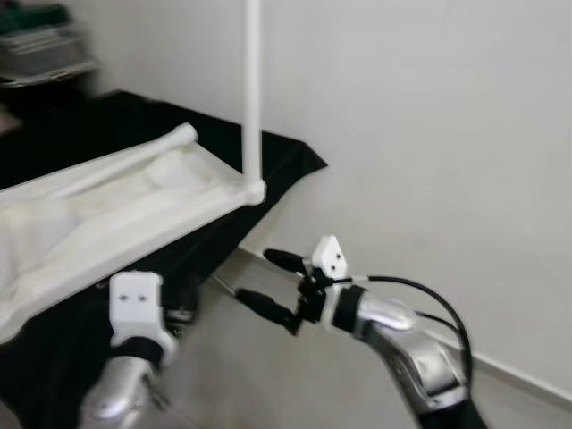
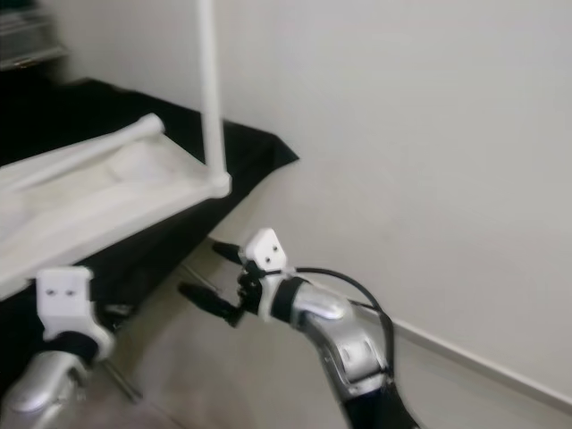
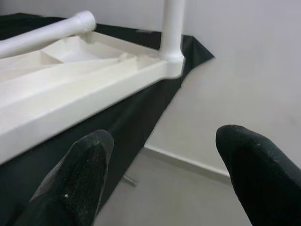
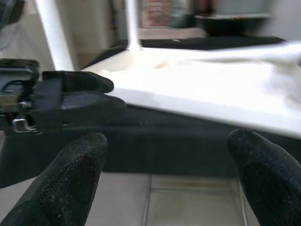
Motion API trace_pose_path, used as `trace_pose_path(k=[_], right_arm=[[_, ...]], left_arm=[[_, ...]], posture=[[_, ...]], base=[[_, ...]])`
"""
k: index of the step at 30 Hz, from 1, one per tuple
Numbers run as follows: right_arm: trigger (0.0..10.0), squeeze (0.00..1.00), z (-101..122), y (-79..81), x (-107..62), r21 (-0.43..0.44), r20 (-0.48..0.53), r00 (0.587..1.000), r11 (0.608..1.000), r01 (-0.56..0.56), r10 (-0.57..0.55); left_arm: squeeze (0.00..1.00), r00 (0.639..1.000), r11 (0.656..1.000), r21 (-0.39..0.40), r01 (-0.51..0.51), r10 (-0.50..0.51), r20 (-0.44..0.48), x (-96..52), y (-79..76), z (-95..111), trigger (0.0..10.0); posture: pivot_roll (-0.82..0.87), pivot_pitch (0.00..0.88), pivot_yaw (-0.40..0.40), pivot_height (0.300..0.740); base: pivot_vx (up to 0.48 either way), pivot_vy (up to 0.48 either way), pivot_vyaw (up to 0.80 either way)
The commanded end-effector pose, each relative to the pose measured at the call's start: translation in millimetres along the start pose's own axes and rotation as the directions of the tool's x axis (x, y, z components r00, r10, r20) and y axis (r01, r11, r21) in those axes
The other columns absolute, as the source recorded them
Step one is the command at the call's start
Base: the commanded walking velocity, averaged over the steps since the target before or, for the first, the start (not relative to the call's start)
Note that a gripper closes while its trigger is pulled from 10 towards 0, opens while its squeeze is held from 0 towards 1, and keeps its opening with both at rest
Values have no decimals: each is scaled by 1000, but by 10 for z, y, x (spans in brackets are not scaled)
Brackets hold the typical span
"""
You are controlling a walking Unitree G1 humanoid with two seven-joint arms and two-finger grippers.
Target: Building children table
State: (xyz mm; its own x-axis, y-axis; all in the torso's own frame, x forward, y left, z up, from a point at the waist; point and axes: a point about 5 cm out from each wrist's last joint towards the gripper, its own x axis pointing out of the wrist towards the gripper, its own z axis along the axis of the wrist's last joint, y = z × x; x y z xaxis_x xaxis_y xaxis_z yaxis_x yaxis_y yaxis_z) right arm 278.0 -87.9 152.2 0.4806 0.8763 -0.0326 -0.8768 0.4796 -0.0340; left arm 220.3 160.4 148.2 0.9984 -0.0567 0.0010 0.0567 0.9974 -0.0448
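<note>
A white children's table top (image 1: 134, 214) lies upside down on a black-draped surface. One white leg (image 1: 253, 89) stands upright in its near corner socket. Another white leg (image 1: 134, 156) lies along the far rim. My right gripper (image 1: 256, 277) is open and empty, held low in front of the draped edge, below that corner and pointing left. My left gripper (image 3: 164, 146) is open and empty, low at the left beside the cloth; its fingers (image 4: 80, 94) appear in the right wrist view, pointing toward the table's edge.
The black cloth (image 1: 286, 156) hangs down to a pale tiled floor (image 1: 232, 375). A white wall (image 1: 429, 134) with a skirting board runs close on the right. Blurred grey items (image 1: 40, 45) sit at the back left.
</note>
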Motion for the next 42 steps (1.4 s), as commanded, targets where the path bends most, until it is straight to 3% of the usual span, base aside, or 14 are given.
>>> trace_pose_path(k=[1, 12, 19, 25, 29, 31, 33, 34, 37, 39, 42], right_arm=[[10000, 0, 29, 90, 70, -30, 15, 998, 998, -56, 57], [10000, 0, 27, 93, 75, -30, 7, 993, 992, -119, 119], [10000, 0, 120, 30, -4, -151, -89, 942, 931, -333, 323], [10000, 0, 248, -58, 5, -220, -132, 924, 899, -379, 358], [10000, 0, 269, -122, 33, -262, -184, 922, 887, -380, 341], [10000, 0, 235, -184, 45, -322, -288, 907, 861, -394, 307], [10000, 0, 235, -184, 45, -322, -288, 907, 861, -394, 307], [10000, 0, 129, -299, 22, -353, -460, 859, 842, -408, 223], [10000, 0, 85, -410, 6, -373, -547, 826, 843, -387, 137], [10000, 0, 85, -410, 6, -373, -547, 826, 843, -387, 137], [10000, 0, 121, -479, 99, -351, -565, 822, 881, -317, 71]], left_arm=[[0, 999, 999, 19, -32, 32, -21, -25, 83, -29, 10000], [0, 999, 999, 24, -30, 31, -22, -18, 83, -23, 10000], [0, 999, 1000, 20, -17, 18, -49, -40, 56, -60, 10000], [0, 998, 1000, 13, 27, -26, -61, -86, 0, -59, 10000], [0, 994, 997, 6, 77, -76, -82, -124, -59, -70, 10000], [0, 986, 991, 4, 130, -129, -104, -156, -116, -82, 10000], [0, 986, 991, 4, 130, -129, -104, -156, -116, -82, 10000], [0, 975, 984, 11, 180, -177, -132, -191, -170, -95, 10000], [0, 969, 979, 23, 201, -195, -149, -214, -195, -100, 10000], [0, 969, 979, 23, 201, -195, -149, -214, -195, -100, 10000], [0, 975, 988, 61, 140, -126, -182, -268, -154, -131, 10000]], posture=[[-7, 48, 3, 740], [3, 48, -1, 740], [15, 51, -12, 740], [21, 52, -18, 740], [26, 54, -15, 740], [28, 56, -14, 740], [28, 56, -14, 740], [28, 62, -16, 740], [29, 65, -19, 740], [29, 65, -19, 740], [35, 78, -27, 740]], base=[[405, 0, 800], [379, 0, 800], [0, 0, 800], [0, 0, 800], [0, 0, 800], [0, 0, 400], [0, 0, 0], [0, 0, 0], [0, 0, 0], [0, 0, 0], [0, 0, 0]])
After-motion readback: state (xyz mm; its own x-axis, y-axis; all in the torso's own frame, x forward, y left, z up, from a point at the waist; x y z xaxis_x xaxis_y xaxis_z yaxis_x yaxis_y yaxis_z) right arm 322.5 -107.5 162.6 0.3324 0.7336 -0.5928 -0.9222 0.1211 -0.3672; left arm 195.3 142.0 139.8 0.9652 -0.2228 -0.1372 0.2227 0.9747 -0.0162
